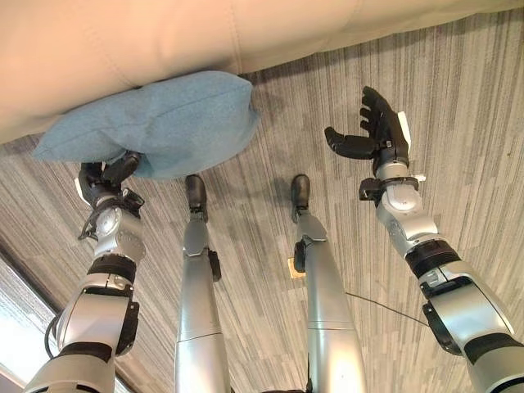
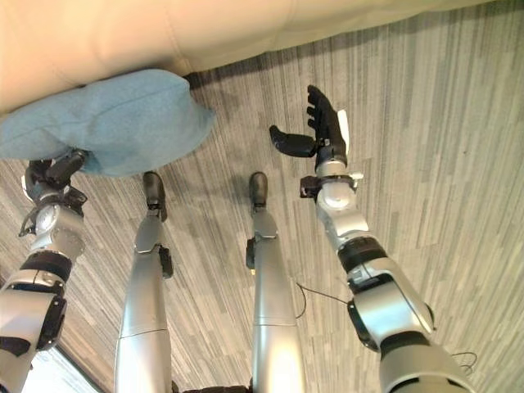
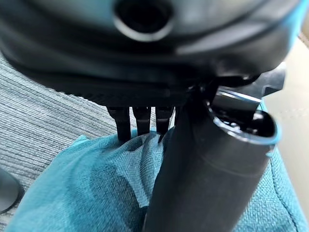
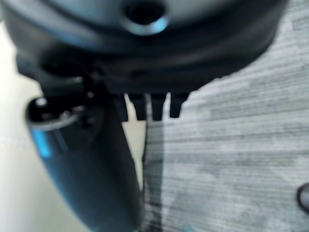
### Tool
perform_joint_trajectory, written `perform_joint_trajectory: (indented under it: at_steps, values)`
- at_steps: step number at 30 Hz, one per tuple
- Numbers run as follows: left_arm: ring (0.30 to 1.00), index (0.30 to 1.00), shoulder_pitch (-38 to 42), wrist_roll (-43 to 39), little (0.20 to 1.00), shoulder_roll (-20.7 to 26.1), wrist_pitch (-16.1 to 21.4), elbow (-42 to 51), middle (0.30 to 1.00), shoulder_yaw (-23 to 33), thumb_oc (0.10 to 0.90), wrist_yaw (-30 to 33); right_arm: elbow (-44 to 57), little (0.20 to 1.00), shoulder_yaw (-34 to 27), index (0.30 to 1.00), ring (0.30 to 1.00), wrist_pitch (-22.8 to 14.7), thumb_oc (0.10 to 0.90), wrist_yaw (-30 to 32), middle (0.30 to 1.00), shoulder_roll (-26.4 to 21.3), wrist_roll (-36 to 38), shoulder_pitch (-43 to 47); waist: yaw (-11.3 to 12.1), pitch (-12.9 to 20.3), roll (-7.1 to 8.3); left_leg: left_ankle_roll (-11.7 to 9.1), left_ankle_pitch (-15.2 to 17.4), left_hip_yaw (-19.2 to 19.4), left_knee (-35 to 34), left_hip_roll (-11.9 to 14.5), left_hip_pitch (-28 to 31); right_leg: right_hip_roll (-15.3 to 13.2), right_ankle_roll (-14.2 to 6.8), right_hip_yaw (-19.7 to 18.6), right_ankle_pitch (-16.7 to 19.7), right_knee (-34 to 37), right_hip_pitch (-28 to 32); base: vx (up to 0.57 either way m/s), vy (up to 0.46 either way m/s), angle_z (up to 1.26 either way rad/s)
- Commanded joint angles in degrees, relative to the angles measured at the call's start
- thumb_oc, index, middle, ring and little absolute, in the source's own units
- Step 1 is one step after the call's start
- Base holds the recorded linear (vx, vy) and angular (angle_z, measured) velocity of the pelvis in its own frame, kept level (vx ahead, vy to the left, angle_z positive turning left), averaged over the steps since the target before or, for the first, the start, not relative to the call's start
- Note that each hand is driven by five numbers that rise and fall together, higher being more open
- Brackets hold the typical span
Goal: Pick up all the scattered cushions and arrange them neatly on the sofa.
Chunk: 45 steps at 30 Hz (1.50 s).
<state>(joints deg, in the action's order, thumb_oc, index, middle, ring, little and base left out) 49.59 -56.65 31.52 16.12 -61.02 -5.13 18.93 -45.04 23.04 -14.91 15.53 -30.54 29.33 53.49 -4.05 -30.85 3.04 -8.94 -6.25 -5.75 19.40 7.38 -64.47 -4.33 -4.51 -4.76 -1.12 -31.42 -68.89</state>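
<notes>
A light blue cushion (image 1: 164, 119) hangs at the front edge of the beige sofa (image 1: 123, 41), above the striped grey carpet. My left hand (image 1: 106, 176) grips its near edge, fingers and thumb curled into the cloth. In the left wrist view the fingers (image 3: 140, 121) press into the teal fabric (image 3: 96, 183), with the thumb (image 3: 212, 169) over it. To the right, my right hand (image 1: 378, 131) is raised above the carpet, fingers straight and thumb spread, holding nothing. The right wrist view shows its thumb (image 4: 91, 159) in front of the beige sofa, with bare carpet to the right.
The sofa's front (image 2: 246, 29) runs across the far side of the view. Striped grey carpet (image 1: 458, 106) spreads to the right of the cushion. A pale strip of flooring (image 1: 16, 327) lies at the near left.
</notes>
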Motion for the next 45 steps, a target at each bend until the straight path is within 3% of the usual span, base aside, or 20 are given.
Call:
perform_joint_trajectory:
  at_steps: [1, 5, 12, 19, 24, 32, 37, 45]
  values:
    - [0.300, 0.300, 9.0, 4.7, 0.300, 2.4, 2.2, 5.6, 0.300, -5.5, 0.400, -2.8, 4.3, 0.900, -1.3, 0.900, 0.900, -3.9, 0.800, 1.8, 0.900, -1.2, -0.5, 0.6, -1.4, 1.1, 0.14, -0.4, 6.9, -2.4, 2.9, 2.7, 1.9, -1.1, -5.3, -2.8, -0.2, 3.7, 1.2, 0.02, -0.037, 0.02]
    - [0.300, 0.300, 12.8, 4.3, 0.300, 0.0, 3.2, 12.1, 0.300, -9.8, 0.400, -3.9, 4.0, 0.900, -0.5, 0.900, 0.900, -3.7, 0.800, 1.3, 0.900, -0.5, 0.4, 2.0, -1.4, 1.1, -0.31, -1.4, 3.1, -2.2, -4.5, 3.3, 4.0, -0.5, -5.7, -1.8, 0.2, 6.2, 1.8, 0.00, -0.047, 0.04]
    - [0.300, 0.300, 12.4, 2.7, 0.300, -2.8, 3.1, 18.0, 0.300, -12.3, 0.400, -6.3, 6.0, 0.900, -2.2, 0.900, 0.900, -6.5, 0.800, -0.4, 0.900, 2.7, 5.8, 4.8, -0.9, 1.4, -1.00, -2.1, 2.2, -2.1, -6.5, 3.5, 5.4, 0.4, -5.5, -1.6, 0.4, 6.8, 2.1, -0.02, -0.038, 0.04]
    - [0.300, 0.300, 10.5, 0.5, 0.300, -6.2, 1.3, 14.0, 0.300, -11.6, 0.400, -9.3, 5.8, 0.900, -1.4, 0.900, 0.900, -7.2, 0.800, -1.9, 0.900, 6.1, 7.5, 8.4, -0.4, 2.0, -1.50, -2.4, 2.5, -2.5, -5.4, 3.7, 4.9, 0.2, -5.4, -1.5, 0.3, 5.8, 1.8, 0.00, -0.011, 0.00]
    - [0.300, 0.300, 10.3, -1.7, 0.300, -11.6, 1.2, 9.3, 0.300, -11.6, 0.400, -8.9, 6.4, 0.900, 1.1, 0.900, 0.900, -7.7, 0.800, -0.1, 0.900, 8.9, 3.7, 12.3, 0.4, 2.4, -2.28, -2.5, 1.9, -3.0, -6.5, 3.6, 4.4, -0.2, -5.5, -1.2, -0.4, 5.6, 1.6, 0.00, 0.000, 0.00]
    - [0.300, 0.300, 12.3, -2.0, 0.300, -13.1, 1.1, 9.8, 0.300, -14.5, 0.400, -9.9, 1.0, 0.900, 6.0, 0.900, 0.900, -5.1, 0.800, -0.3, 0.900, 11.4, 0.8, 18.5, 1.7, 2.2, -3.32, -2.3, 1.3, -3.5, -7.1, 3.0, 3.8, -1.1, -5.7, -0.9, -0.7, 4.9, 1.5, 0.00, -0.004, 0.01]
    - [0.300, 0.300, 12.9, -2.0, 0.300, -12.3, 1.3, 13.7, 0.300, -17.0, 0.400, -11.9, 0.6, 0.900, 6.8, 0.900, 0.900, -5.1, 0.800, -2.6, 0.900, 13.4, 3.0, 20.9, 3.1, 2.1, -4.37, -2.4, 0.4, -3.8, -8.7, 2.4, 4.2, -1.7, -5.8, -0.3, -1.3, 5.3, 2.3, 0.01, -0.004, 0.05]
    - [0.300, 0.300, 11.5, -2.8, 0.300, -11.3, 0.6, 12.1, 0.300, -16.0, 0.400, -12.7, 7.7, 0.900, 7.6, 0.900, 0.900, -6.6, 0.800, -2.8, 0.900, 18.2, 1.3, 19.8, 3.7, 3.0, -3.11, -2.4, 0.6, -4.2, -8.6, 2.5, 4.7, -1.7, -5.6, 0.3, -1.7, 5.5, 3.4, 0.00, 0.016, 0.01]
